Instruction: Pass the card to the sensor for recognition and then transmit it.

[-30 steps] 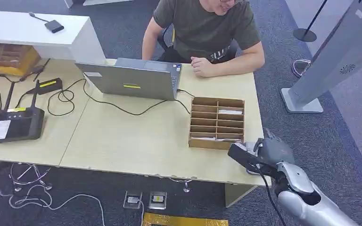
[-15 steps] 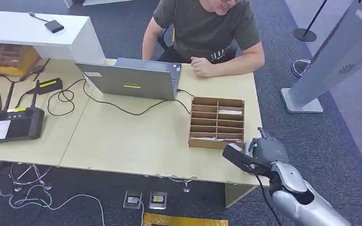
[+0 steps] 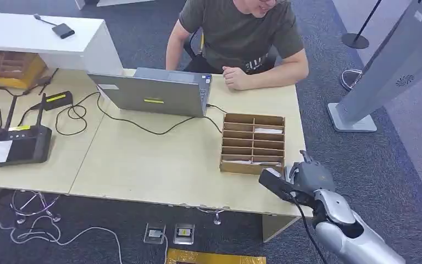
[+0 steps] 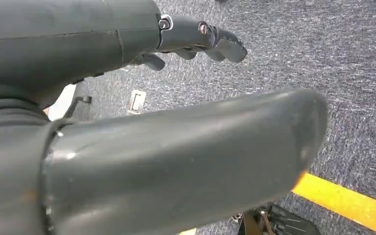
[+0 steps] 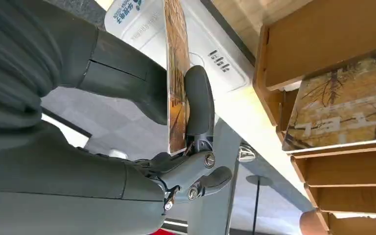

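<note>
Card pinched edge-on at sensor.
Your right hand [image 5: 142, 147] clamps the card [image 5: 176, 83]: thin, stiff, slippery; hold its edge. Left hand [image 4: 196, 41] apart, empty.

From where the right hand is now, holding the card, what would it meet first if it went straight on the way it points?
Probably the white sensor pad: in the right wrist view the right hand pinches the card just before it, the wooden card box beside. Depth is unclear.

I see the card [image 5: 177, 83], printed in orange-brown, edge-on in my right wrist view, pinched by the right hand [image 5: 142, 122]. It sits just over the white sensor [image 5: 152, 29] at the table's corner.
</note>
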Available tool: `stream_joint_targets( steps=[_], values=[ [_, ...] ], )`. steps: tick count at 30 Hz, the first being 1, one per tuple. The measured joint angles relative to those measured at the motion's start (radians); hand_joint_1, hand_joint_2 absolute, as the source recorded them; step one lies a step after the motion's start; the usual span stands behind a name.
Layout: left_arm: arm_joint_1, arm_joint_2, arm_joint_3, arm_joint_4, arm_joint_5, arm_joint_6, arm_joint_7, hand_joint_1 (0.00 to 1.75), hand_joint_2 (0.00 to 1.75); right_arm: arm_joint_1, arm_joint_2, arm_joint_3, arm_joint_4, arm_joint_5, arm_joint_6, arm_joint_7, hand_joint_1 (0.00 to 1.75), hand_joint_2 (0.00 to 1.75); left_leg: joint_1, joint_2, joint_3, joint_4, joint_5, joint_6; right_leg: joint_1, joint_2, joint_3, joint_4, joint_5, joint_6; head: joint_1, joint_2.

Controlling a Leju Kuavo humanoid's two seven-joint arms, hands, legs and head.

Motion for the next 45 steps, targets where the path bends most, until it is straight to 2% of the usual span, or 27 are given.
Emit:
stream_joint_targets(
  steps=[8,19,23,29,38,45],
  values=[
    [0.000,0.001,-0.005,0.000,0.003,0.001,0.007,0.00,0.00,-0.005,0.007,0.000,0.021,0.028,-0.006,-0.019,1.75,1.75,0.000,0.000,0.000,0.000,0.000,0.000,0.000,0.000,0.000,0.000,0.000,0.000,0.000,0.000],
    [-0.001,0.004,-0.016,-0.002,0.032,0.006,0.007,0.00,0.00,-0.015,0.015,-0.002,0.053,0.047,-0.027,-0.002,1.75,1.75,0.000,0.000,0.000,0.000,0.000,0.000,0.000,0.000,0.000,0.000,0.000,0.000,0.000,0.000],
    [-0.001,0.006,-0.016,-0.002,0.041,0.006,0.007,0.00,0.00,-0.041,0.001,-0.026,0.054,0.076,0.001,0.016,1.75,1.75,0.000,0.000,0.001,0.000,0.000,0.000,0.000,0.000,0.000,0.000,0.000,0.000,0.000,0.000],
    [-0.001,0.010,-0.023,-0.002,0.037,0.006,0.007,0.00,0.00,-0.023,-0.018,-0.056,0.047,0.095,0.016,0.052,1.75,1.75,0.000,0.000,0.001,0.000,0.000,0.000,0.000,0.000,0.000,0.000,0.000,0.000,0.000,0.000],
    [-0.001,0.014,-0.042,-0.002,0.029,-0.003,0.007,0.00,0.00,0.094,-0.086,-0.148,-0.036,0.114,0.040,0.074,1.75,1.75,0.000,0.000,0.000,0.000,0.000,0.000,0.000,0.000,0.000,0.000,0.000,0.000,0.000,0.000],
    [-0.002,0.014,-0.049,-0.002,0.026,-0.005,0.007,0.00,0.00,0.143,-0.113,-0.206,-0.088,0.117,0.047,0.073,1.75,1.75,0.000,0.001,0.000,0.000,0.000,0.000,0.000,0.001,0.000,0.000,0.000,0.000,0.000,0.000]
  ],
)
